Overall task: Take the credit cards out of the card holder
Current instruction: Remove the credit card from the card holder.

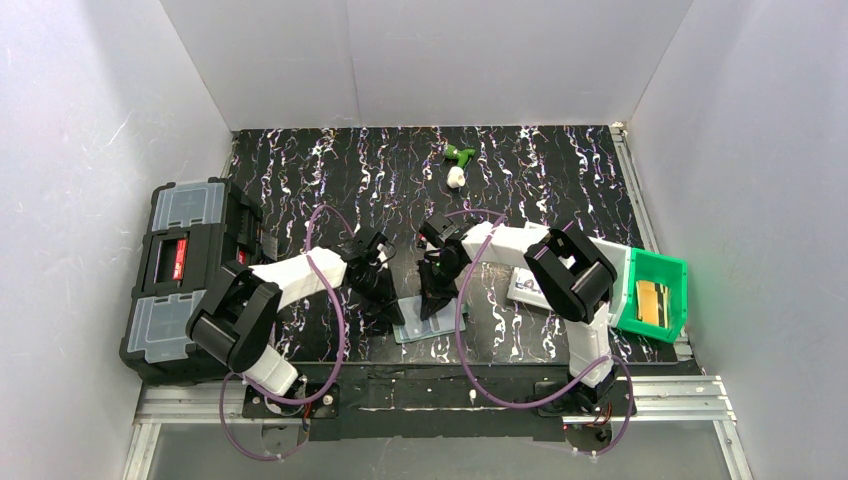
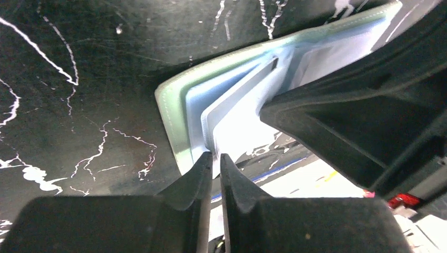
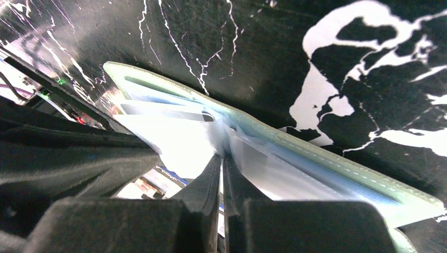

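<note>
Card holder (image 1: 416, 333) lies open, pinched by left gripper (image 2: 216, 159) and right gripper (image 3: 222, 161).

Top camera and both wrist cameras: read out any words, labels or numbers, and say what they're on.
None can be read.
On the toolbox, the red label: too small.
Printed marks on the pale card beside the green bin: blurred.
On the card holder: no print visible.
</note>
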Tool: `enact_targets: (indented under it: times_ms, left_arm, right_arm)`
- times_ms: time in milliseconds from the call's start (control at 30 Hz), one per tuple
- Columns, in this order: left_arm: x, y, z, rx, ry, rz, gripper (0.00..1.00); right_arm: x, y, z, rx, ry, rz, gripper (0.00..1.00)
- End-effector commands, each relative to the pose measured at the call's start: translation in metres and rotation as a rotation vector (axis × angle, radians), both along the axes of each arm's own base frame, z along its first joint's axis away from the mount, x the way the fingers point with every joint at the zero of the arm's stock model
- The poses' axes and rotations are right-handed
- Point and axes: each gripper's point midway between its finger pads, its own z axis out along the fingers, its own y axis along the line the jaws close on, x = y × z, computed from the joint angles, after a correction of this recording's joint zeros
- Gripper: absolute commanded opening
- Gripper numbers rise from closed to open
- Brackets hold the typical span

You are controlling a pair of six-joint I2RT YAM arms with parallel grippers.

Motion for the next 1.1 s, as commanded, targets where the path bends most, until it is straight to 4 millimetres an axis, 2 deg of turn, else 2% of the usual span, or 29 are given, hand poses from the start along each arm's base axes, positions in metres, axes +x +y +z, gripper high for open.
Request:
enact_targets:
  times_ms: [0, 433, 633, 800, 1067]
  left_arm:
    - [0.018, -0.023, 0.033, -0.087, -0.114, -0.058, 0.15]
    - [0.018, 0.005, 0.051, 0.061, -0.171, -0.081, 0.28]
    - [0.016, 0.017, 0.054, 0.119, -0.182, -0.086, 0.3]
    - [0.013, 0.015, 0.044, 0.113, -0.154, -0.087, 0.3]
    - [0.006, 0.011, 0.015, 0.105, -0.077, -0.083, 0.31]
  right_arm:
    - [0.001, 0.021, -0.004, 0.092, -0.001, -0.004, 0.04]
    - [-0.001, 0.011, -0.016, 0.097, 0.074, -0.055, 0.01]
    - [-0.001, 0.012, -0.019, 0.092, 0.083, -0.059, 0.01]
    - [-0.003, 0.01, -0.023, 0.084, 0.096, -0.063, 0.01]
    - [-0.004, 0.008, -0.026, 0.078, 0.106, -0.068, 0.01]
